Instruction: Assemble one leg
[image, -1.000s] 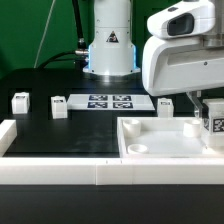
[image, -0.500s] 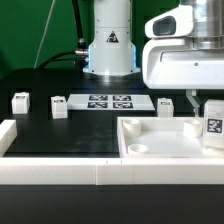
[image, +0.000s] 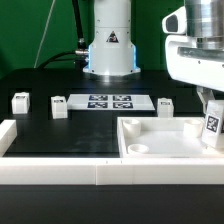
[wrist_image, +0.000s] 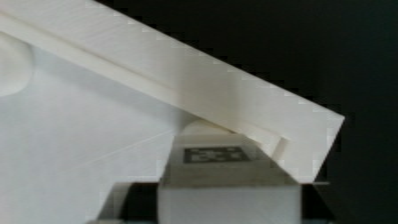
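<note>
My gripper is at the exterior view's right, shut on a small white leg with a black-and-white tag. It holds the leg upright at the right corner of the big white tray. In the wrist view the leg fills the space between my jaws, its tag facing the camera, and its far end is against the tray's raised rim. I cannot tell whether the leg is touching the tray. Three more legs stand on the black table: two at the left and one behind the tray.
The marker board lies flat at the back centre. The robot's white base stands behind it. A white wall runs along the front edge, with a short return at the left.
My gripper has turned with the leg in it, but has hardly moved from the tray's right corner. The other legs have not moved.
</note>
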